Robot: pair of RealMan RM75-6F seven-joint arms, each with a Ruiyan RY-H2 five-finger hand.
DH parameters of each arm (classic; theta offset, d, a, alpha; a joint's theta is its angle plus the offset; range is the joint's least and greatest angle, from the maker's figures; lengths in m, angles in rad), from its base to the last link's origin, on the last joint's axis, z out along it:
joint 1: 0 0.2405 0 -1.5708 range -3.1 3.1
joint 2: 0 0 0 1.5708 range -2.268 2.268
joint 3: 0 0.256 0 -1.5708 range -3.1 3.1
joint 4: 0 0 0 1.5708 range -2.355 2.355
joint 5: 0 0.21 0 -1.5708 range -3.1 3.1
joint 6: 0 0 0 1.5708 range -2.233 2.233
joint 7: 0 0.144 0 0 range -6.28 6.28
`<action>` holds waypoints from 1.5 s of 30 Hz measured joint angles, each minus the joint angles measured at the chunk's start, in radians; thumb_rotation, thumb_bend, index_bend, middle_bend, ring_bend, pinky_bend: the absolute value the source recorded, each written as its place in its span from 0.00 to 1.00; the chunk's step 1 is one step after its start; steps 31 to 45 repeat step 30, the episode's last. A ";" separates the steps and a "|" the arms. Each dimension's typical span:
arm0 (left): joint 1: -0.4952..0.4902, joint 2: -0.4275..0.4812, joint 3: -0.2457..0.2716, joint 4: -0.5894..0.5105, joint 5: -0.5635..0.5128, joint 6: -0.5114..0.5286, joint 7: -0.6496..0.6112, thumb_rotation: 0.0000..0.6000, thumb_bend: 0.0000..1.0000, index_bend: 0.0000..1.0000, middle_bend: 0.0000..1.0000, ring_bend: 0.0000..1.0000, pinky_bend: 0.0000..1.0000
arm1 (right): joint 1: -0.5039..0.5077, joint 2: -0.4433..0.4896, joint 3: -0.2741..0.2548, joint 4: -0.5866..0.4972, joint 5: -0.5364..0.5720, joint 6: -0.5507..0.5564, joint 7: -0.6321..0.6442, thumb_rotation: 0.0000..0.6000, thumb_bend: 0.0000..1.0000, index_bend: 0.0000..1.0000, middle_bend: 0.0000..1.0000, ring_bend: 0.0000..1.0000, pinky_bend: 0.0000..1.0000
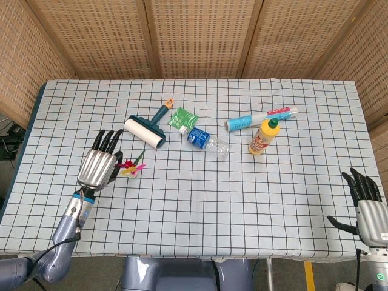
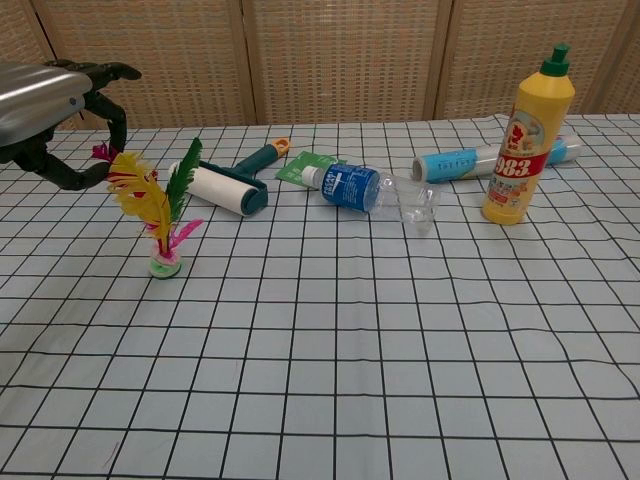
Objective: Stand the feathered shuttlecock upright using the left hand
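Shuttlecock (image 2: 160, 215) upright on its base on the cloth (image 2: 400, 340), near the roller (image 2: 215, 188). Left hand (image 2: 45, 100) beside the feathers (fingertips at the upper plumes), thumb and finger pinching the red feather. Right hand (image 1: 367, 203) at the table's near right edge, fingers apart, empty.

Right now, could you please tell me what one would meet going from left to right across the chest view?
left hand → shuttlecock → lint roller → green sachet → water bottle → yellow bottle
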 measured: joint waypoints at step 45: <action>0.326 0.154 0.194 -0.122 0.217 0.274 -0.127 1.00 0.24 0.08 0.00 0.00 0.00 | 0.001 0.004 -0.009 -0.007 -0.011 -0.003 -0.062 1.00 0.08 0.04 0.00 0.00 0.06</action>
